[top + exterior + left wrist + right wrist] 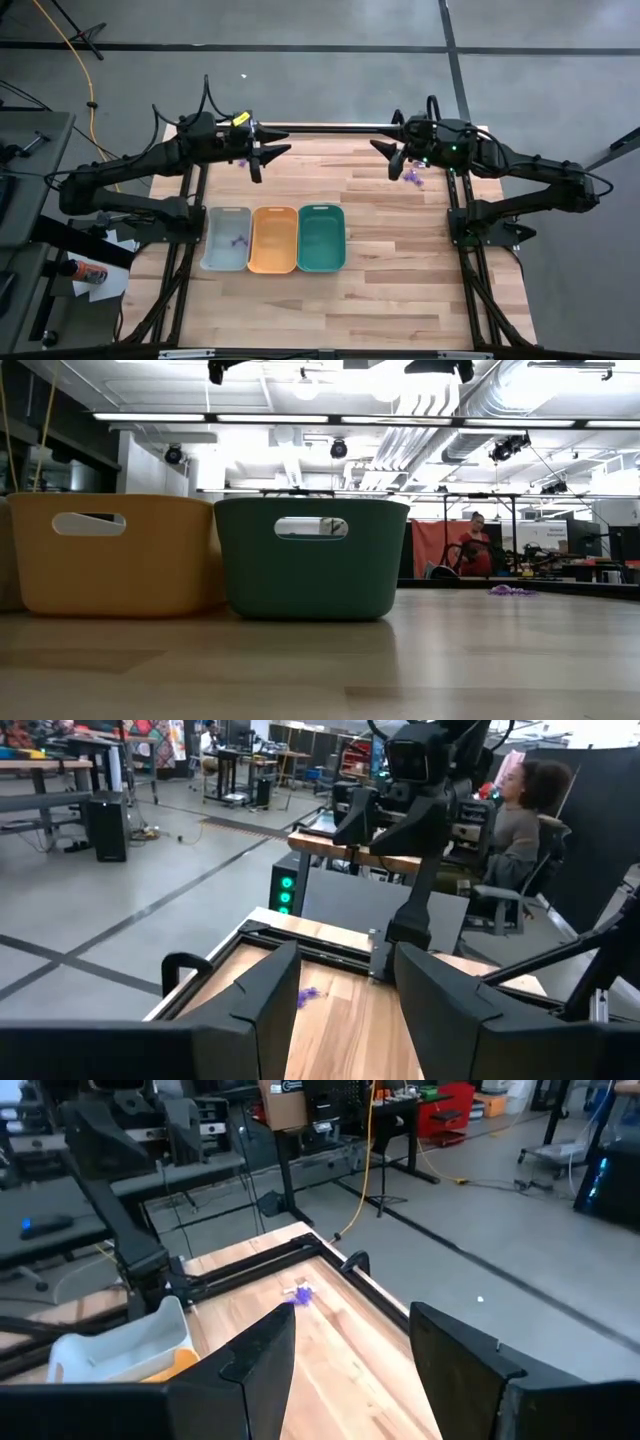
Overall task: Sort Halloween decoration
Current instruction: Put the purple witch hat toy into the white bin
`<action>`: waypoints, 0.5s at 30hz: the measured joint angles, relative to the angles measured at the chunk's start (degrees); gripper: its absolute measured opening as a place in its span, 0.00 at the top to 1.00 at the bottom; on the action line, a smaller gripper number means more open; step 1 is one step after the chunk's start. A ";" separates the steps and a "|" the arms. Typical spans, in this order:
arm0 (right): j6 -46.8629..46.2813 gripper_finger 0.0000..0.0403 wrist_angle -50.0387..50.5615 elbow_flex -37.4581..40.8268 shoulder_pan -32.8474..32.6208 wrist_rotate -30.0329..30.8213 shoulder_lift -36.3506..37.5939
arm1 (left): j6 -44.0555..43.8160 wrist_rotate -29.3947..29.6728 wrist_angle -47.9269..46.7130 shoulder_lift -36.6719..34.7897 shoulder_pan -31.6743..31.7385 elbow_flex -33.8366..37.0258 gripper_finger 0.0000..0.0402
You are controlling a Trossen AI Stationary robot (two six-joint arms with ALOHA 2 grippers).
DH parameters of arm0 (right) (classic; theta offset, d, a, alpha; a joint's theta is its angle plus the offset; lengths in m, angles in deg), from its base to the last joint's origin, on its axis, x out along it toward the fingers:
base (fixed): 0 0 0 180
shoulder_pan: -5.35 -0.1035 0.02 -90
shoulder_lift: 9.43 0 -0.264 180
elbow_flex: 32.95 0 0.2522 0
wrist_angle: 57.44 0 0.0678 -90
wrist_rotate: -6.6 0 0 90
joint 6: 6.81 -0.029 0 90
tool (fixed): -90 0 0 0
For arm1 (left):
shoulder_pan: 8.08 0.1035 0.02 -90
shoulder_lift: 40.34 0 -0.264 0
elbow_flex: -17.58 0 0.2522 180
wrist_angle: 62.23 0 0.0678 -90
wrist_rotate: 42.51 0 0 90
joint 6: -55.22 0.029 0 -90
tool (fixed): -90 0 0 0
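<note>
Both grippers, left [268,155] and right [385,152], hover with fingers apart, empty, beyond the grey tray [226,239], which holds probably one purple piece [237,241].

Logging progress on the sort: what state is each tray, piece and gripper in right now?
Grey tray: upright, holds a purple piece.
Orange tray: upright, looks empty.
Teal tray: upright, looks empty.
Purple pieces: loose on the table near the right gripper.
Left gripper: open, holding nothing.
Right gripper: open, holding nothing.
</note>
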 joint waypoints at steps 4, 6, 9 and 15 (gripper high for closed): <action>-12.35 0.52 5.58 -0.09 1.44 4.01 -0.92 | -0.07 0.11 0.01 0.00 0.00 0.00 0.61; -17.95 0.52 13.37 -0.09 4.29 5.89 -2.52 | -0.52 0.13 0.05 0.00 0.00 0.00 0.61; -23.86 0.53 24.43 -0.07 10.90 5.13 -6.62 | -1.03 1.00 0.01 0.00 0.04 0.00 0.61; -21.50 0.57 39.69 1.76 22.19 3.15 -18.11 | -1.05 2.43 -0.07 0.00 0.06 0.00 0.61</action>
